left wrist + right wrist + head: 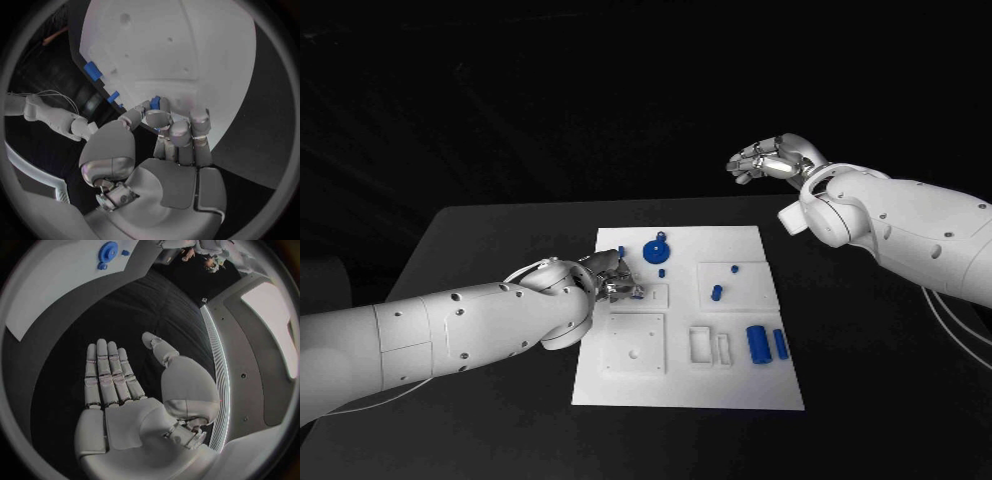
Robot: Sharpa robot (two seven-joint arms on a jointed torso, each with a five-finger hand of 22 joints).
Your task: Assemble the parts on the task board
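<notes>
Two hands | left hand on the task board — seemingly pinching a small blue part | right hand raised beyond the board — fingers spread, empty.

surface: black table | on it: white task board, mid-table

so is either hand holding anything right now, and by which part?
Left hand pinches a small blue part at its fingertips over the task board; which end it grips cannot be told. Right hand holds nothing, fingers straight.
</notes>
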